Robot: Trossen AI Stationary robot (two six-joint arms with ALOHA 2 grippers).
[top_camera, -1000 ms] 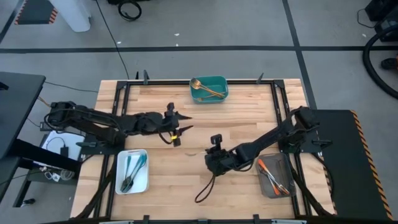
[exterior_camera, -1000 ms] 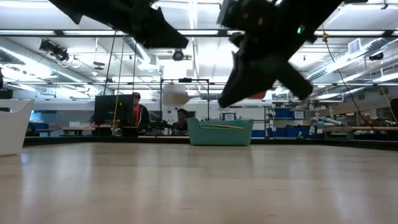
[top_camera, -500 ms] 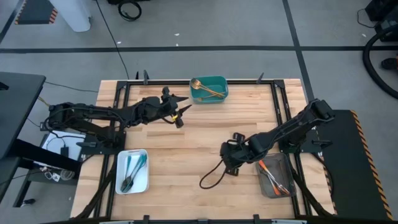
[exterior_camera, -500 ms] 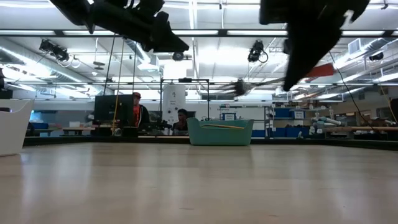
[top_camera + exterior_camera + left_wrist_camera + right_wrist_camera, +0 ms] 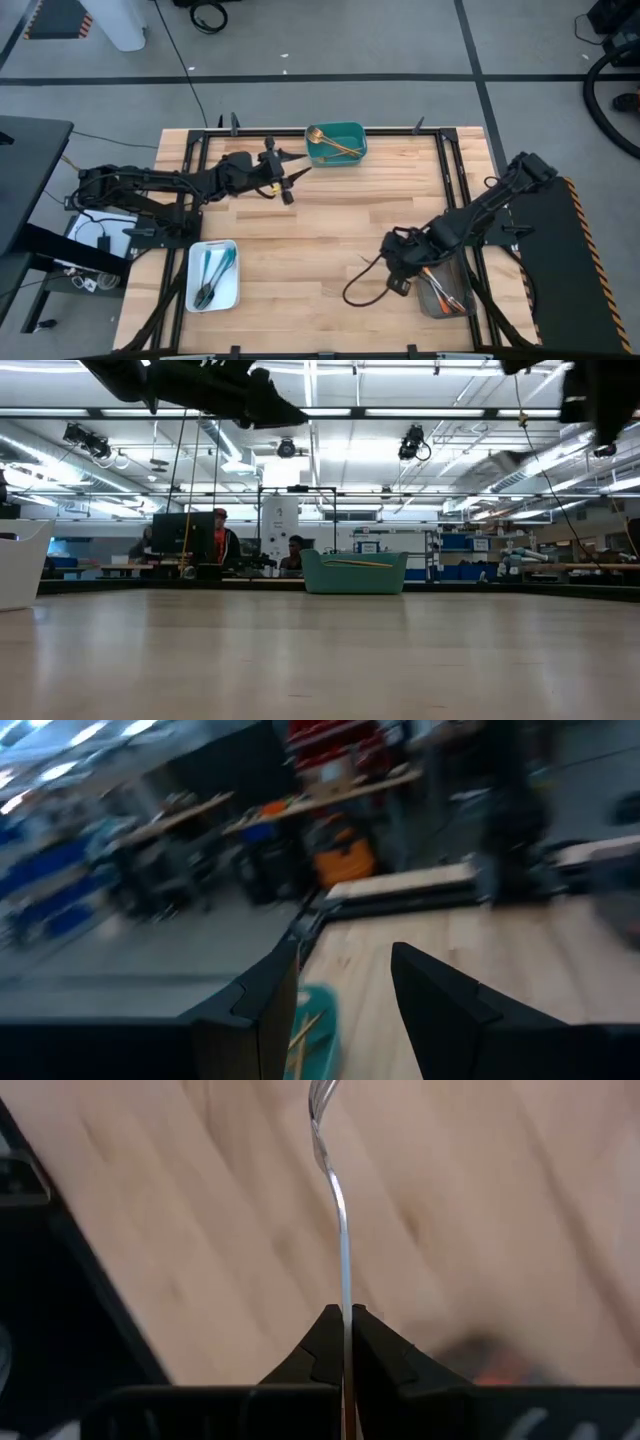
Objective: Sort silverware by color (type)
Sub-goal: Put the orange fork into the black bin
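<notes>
My right gripper (image 5: 345, 1330) is shut on a slim piece of silverware with a silver metal head (image 5: 320, 1110), seen edge-on. It hangs over the wood beside the grey tray (image 5: 452, 262), which holds orange-handled pieces (image 5: 440, 283). My left gripper (image 5: 298, 167) hovers open and empty just left of the teal tray (image 5: 352, 150), where gold pieces (image 5: 330, 143) lie. In the left wrist view the gap between its fingers (image 5: 345, 990) holds nothing. Teal-handled pieces (image 5: 212, 272) lie in the white tray (image 5: 232, 292). My right gripper pinches the piece's thin metal shaft (image 5: 345, 1295) between its two fingertips. The fingers point steeply down, and the piece runs on beyond them in line with the fingers, head end farthest out. It is lifted clear of the table. The handle end is hidden behind the fingers.
A black cable (image 5: 362, 290) loops below the right arm over the table's near middle. Black frame rails (image 5: 448, 170) run along the table's sides. The wide middle of the wooden top (image 5: 320, 230) is bare. People sit at desks beyond the far edge (image 5: 220, 540).
My right gripper has risen and gone toward the table's right edge, up to the grey tray, rolling and tipping to point down, with the piece held shut throughout. My left gripper has swung toward the far edge, up to the teal tray, and is still moving.
</notes>
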